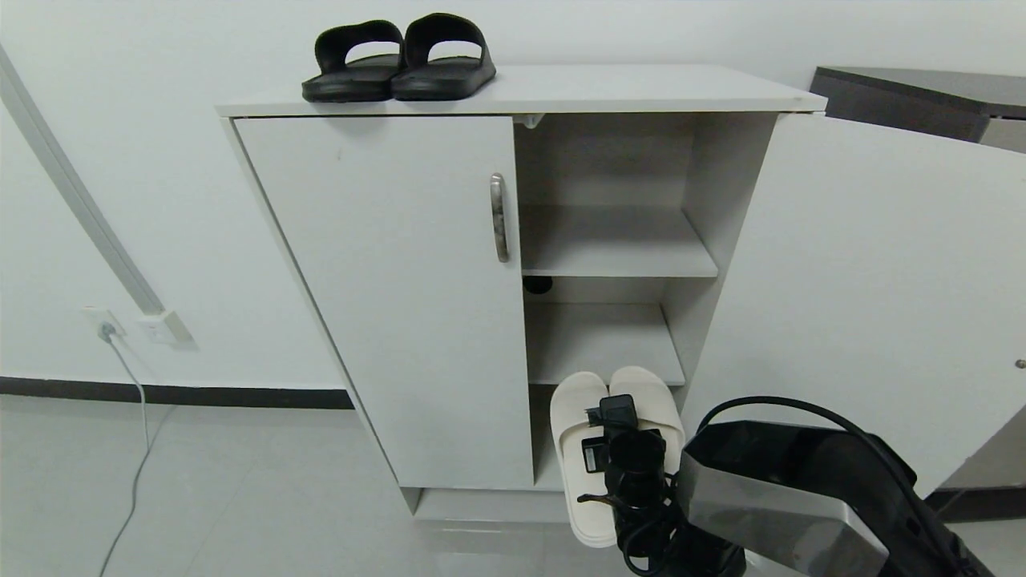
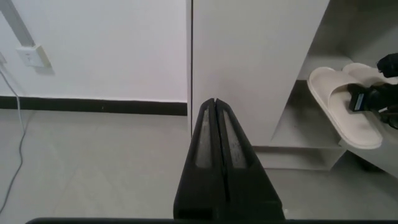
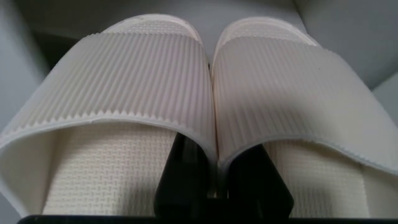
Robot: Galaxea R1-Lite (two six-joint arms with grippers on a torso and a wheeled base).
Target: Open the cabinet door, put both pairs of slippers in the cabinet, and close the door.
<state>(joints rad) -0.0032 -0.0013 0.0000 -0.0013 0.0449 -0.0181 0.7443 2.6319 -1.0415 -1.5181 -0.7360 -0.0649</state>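
Observation:
A white cabinet stands against the wall with its right door swung open and its left door closed. On its top, at the left, lies a pair of black slippers. My right gripper is shut on the pair of white slippers, pinching their inner straps together. It holds them off the floor at the front edge of the lower shelf, toes toward the inside. The left wrist view catches the white slippers there too. My left gripper is shut and empty, low in front of the closed door.
Two bare shelves show inside the open half. A wall socket with a cable is at the left, over open floor. A dark piece of furniture stands behind the open door.

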